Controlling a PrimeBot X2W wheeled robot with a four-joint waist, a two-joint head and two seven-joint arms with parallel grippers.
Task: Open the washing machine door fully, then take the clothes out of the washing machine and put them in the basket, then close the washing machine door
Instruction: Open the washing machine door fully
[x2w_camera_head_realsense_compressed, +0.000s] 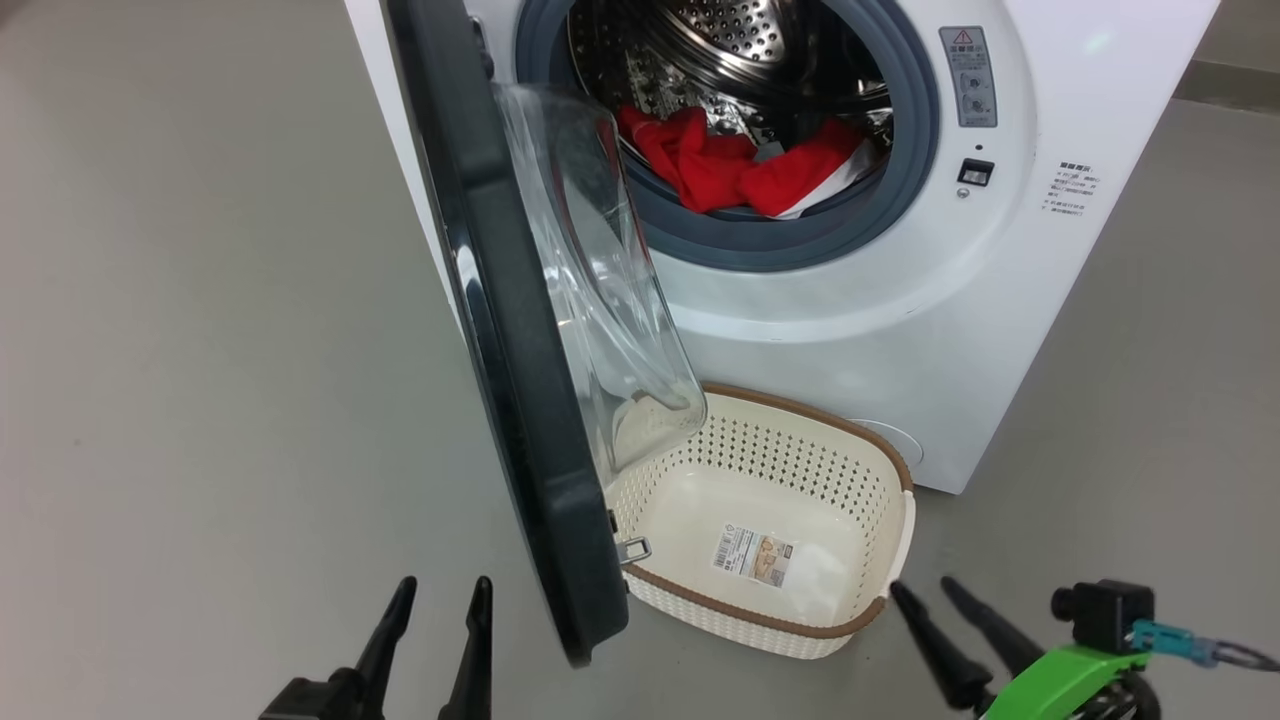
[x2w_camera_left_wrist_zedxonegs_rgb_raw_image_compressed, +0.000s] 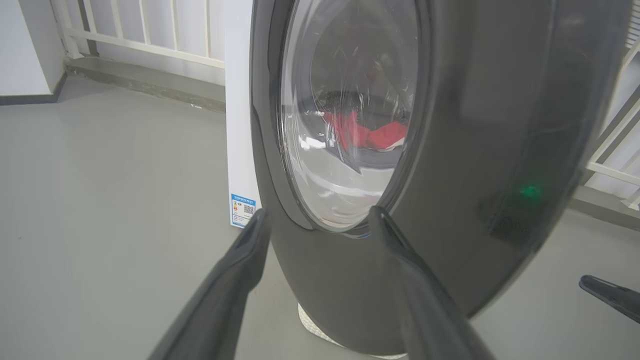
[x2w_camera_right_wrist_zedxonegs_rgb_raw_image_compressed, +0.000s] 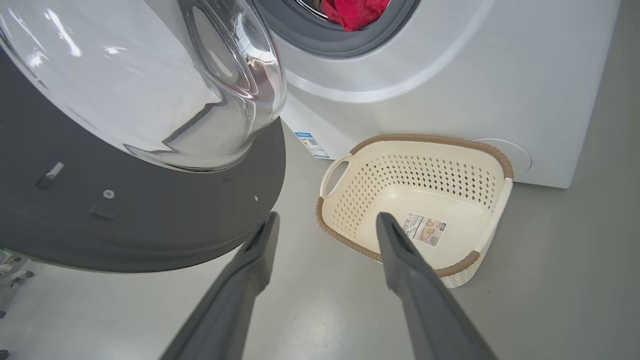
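two grippers are hovering well above the floor (x2w_camera_head_realsense_compressed: 200, 400), jaws spread apart and holding nothing. the left gripper (x2w_camera_head_realsense_compressed: 444, 590) is sitting just left of the washing machine door (x2w_camera_head_realsense_compressed: 520, 400), which is standing open, edge-on. the right gripper (x2w_camera_head_realsense_compressed: 920, 590) is sitting just right of the basket (x2w_camera_head_realsense_compressed: 800, 412). the clothes (x2w_camera_head_realsense_compressed: 720, 165) are lying well beyond both, inside the washing machine (x2w_camera_head_realsense_compressed: 900, 330).

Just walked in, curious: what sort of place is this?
Probably a laundry area, perhaps a balcony: a white front-loading washing machine with red clothes in its drum, a cream basket on the bare grey floor, and white railings behind.
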